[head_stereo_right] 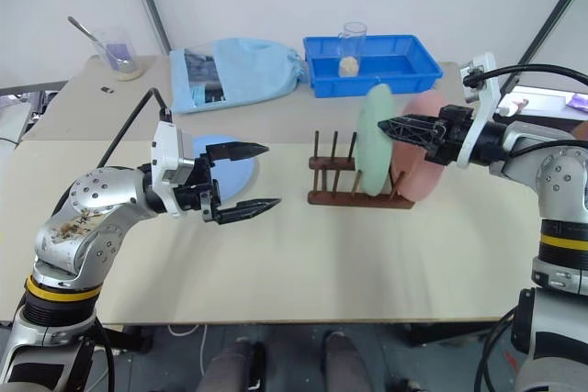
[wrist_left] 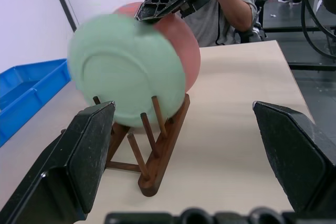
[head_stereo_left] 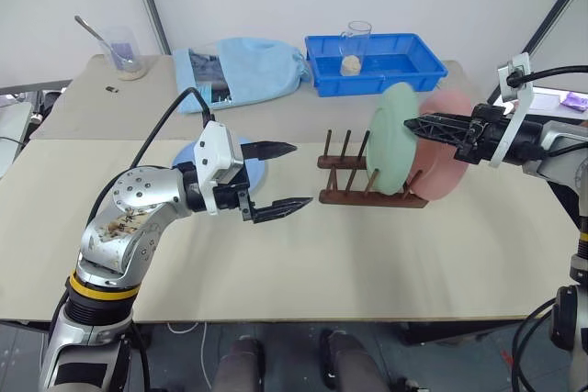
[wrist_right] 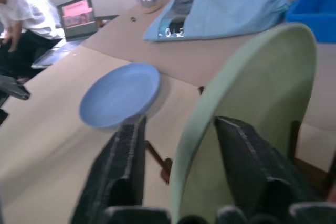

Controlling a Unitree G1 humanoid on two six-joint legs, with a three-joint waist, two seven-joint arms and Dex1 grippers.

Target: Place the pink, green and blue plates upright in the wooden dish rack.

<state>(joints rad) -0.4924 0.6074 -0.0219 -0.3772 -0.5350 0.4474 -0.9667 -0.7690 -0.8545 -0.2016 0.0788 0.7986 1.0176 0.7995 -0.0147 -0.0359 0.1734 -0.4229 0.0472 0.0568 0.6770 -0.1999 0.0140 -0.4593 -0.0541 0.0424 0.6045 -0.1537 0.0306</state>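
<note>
You are looking down at a pale beige table (head_stereo_left: 303, 273). Near its middle stands the wooden dish rack (head_stereo_left: 354, 192), small and dark reddish-brown, with thin upright pegs along two base bars. Two plates stand on edge at its right end. The green plate (head_stereo_left: 397, 140) is pale mint, round, plain and matte; just behind it, on the side towards your right arm, stands the pink plate (head_stereo_left: 445, 140), salmon coloured and of similar size. The two overlap, and you cannot tell whether they touch.

Your right gripper (head_stereo_right: 390, 126) reaches in level from the right, at the green plate's top edge. In the right wrist view its black fingers (wrist_right: 128, 156) stand apart, one on each side of the rim, with a gap showing on at least one side, so they are parted, not pinching.

The blue plate (head_stereo_right: 219, 161), light blue and plain, lies flat on the table to the left of the rack, well apart from it. Your left gripper (head_stereo_left: 283, 181) hangs in front of that plate, pointing towards the rack, its two fingers spread wide and holding nothing.
</note>
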